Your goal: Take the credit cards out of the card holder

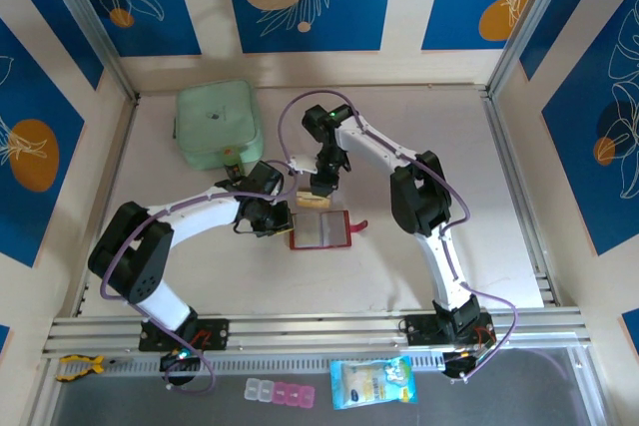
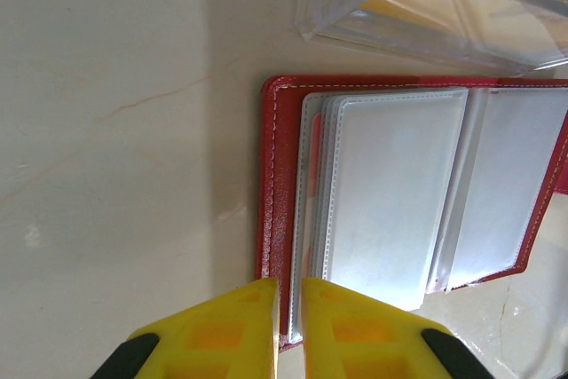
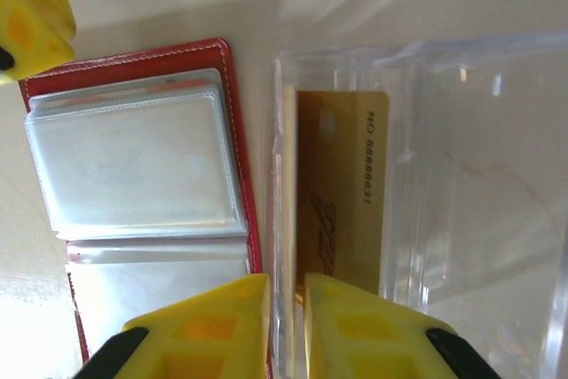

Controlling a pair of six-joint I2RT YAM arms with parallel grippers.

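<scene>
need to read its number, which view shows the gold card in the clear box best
Right wrist view: the gold card lies close up inside the clear box, its printed number visible. Left wrist gives a blurred tan patch through the box; top external, a tiny tan sliver.

The card holder (image 2: 408,193) is red with white stitching and greyish clear pockets. Beside it is a gold card (image 3: 342,184) in a clear box (image 3: 479,175). The left claw (image 2: 289,295) and right claw (image 3: 287,286) are yellow. Beyond the card holder, a pale green container (image 1: 217,125) sits on the beige table (image 1: 449,147).
</scene>
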